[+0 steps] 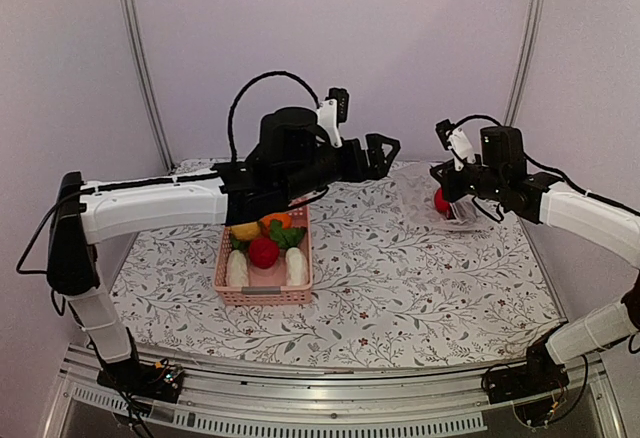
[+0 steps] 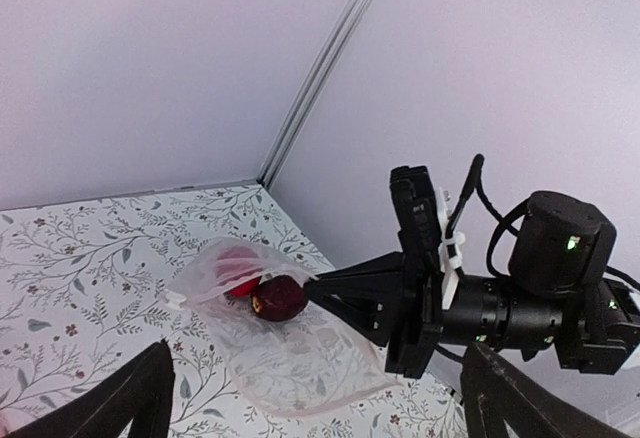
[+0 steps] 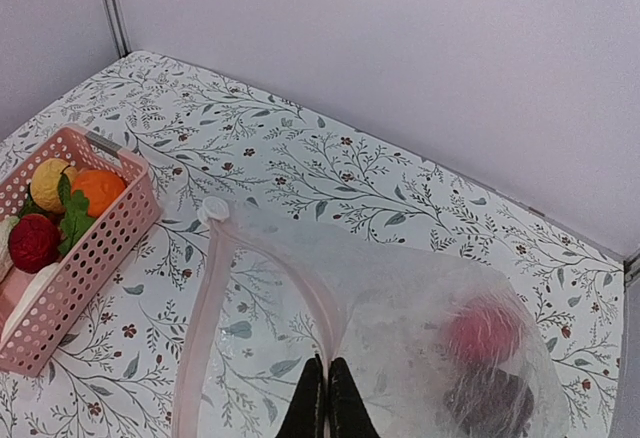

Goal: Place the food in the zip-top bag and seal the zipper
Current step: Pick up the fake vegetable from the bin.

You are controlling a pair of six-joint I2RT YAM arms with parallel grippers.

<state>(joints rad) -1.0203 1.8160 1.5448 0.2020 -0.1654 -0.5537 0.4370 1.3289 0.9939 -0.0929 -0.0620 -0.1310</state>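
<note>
Overhead: left gripper [image 1: 385,151] spread above the table between the basket [image 1: 264,293] of food [image 1: 264,252] and the bag; left wrist – bag [image 2: 290,348] on table [image 2: 80,258] holding 2 pieces; right wrist – right gripper [image 3: 327,398] pinching the zipper [image 3: 205,308].

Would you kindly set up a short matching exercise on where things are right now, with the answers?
Things:
1. maroon fruit
2. orange fruit
3. right gripper
4. left gripper

Places or states:
A. in the pink basket
B. shut on the bag's rim
C. inside the clear bag
D. open, above the table, holding nothing

Pairs: 1-C, 2-A, 3-B, 4-D
</note>
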